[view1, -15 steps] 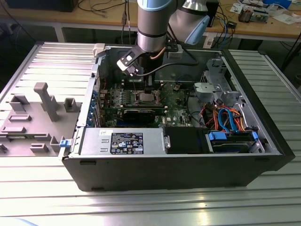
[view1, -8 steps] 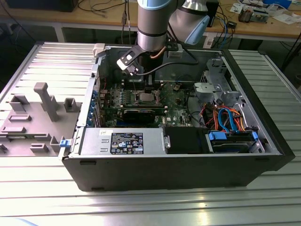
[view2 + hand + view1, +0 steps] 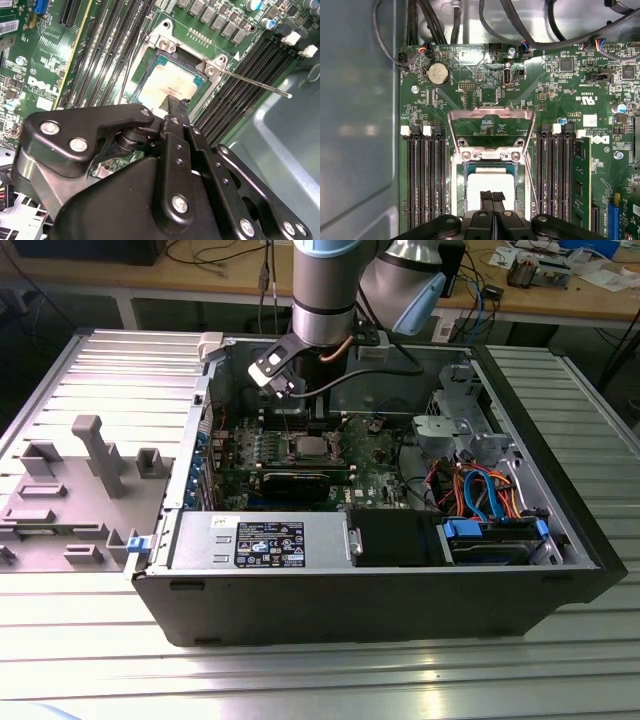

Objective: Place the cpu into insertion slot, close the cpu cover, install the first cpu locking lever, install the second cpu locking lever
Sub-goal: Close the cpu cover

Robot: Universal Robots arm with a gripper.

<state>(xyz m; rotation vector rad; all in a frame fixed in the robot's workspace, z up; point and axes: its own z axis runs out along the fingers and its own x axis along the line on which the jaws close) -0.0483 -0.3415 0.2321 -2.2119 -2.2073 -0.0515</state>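
The cpu (image 3: 490,184) lies flat in the insertion slot (image 3: 458,186) on the green motherboard, its pale metal top showing; in the second wrist view the cpu (image 3: 167,86) sits inside the same silver-edged slot (image 3: 150,64). The cpu cover (image 3: 491,115) stands open, swung back from its hinge. One thin locking lever (image 3: 255,83) sticks out sideways, unlatched; another lever (image 3: 127,70) runs along the opposite side. My gripper (image 3: 492,196) is shut, its tips together just over the cpu's near edge with nothing between them. In the exterior view the arm hangs over the slot (image 3: 311,447).
Black memory slots (image 3: 425,180) flank the socket, one holding a green module (image 3: 581,180). A coin battery (image 3: 438,74) and cables (image 3: 470,20) lie beyond. The case holds a power supply (image 3: 255,540) and drive cage (image 3: 490,505). A grey fixture (image 3: 80,490) sits at the exterior view's left.
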